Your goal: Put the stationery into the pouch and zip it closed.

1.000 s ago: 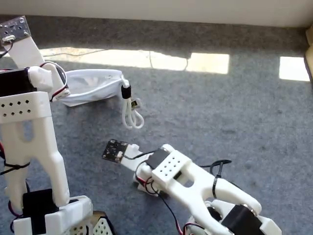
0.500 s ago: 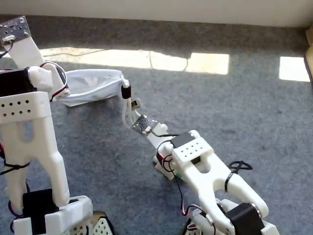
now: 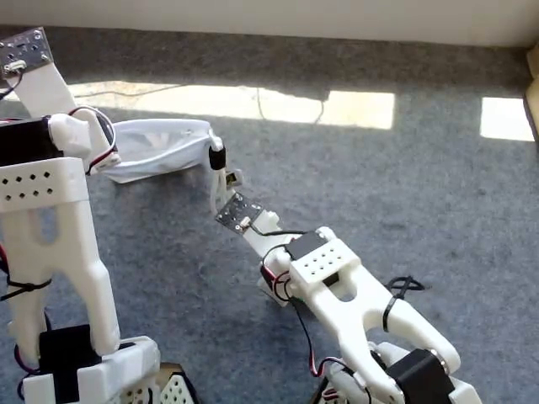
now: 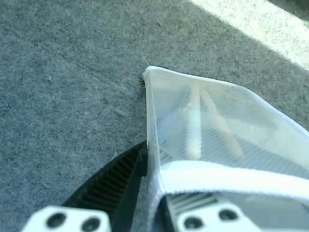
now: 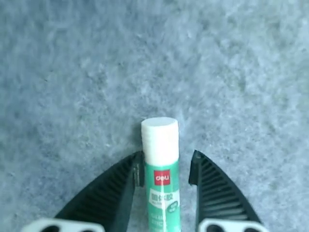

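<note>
Two white arms rise from the near edge of your grey, carpet-like worktop [image 3: 421,194]. The left arm [image 3: 50,194] stands tall on one side. The right arm [image 3: 324,269] stretches low and forward from the other. Your right jaws are open around a glue stick with a white cap and green label [image 5: 161,154]. Its capped end pokes out past the tips, above bare worktop. From above, the right arm's small circuit board [image 3: 237,212] lies just beside the looped white pull cord [image 3: 226,198] hanging from the pouch's black zip slider [image 3: 217,157]. Beyond that lies the translucent white mesh pouch [image 3: 160,147], stretched between the slider and your left arm. Your left jaws are clamped on the pouch's white-banded edge, one black jaw on each side of the fabric. Through the mesh in the left wrist view you can see pale stick-shaped stationery [image 4: 194,125] inside. Farthest off, strips of sunlight [image 3: 253,103] cross the worktop.
</note>
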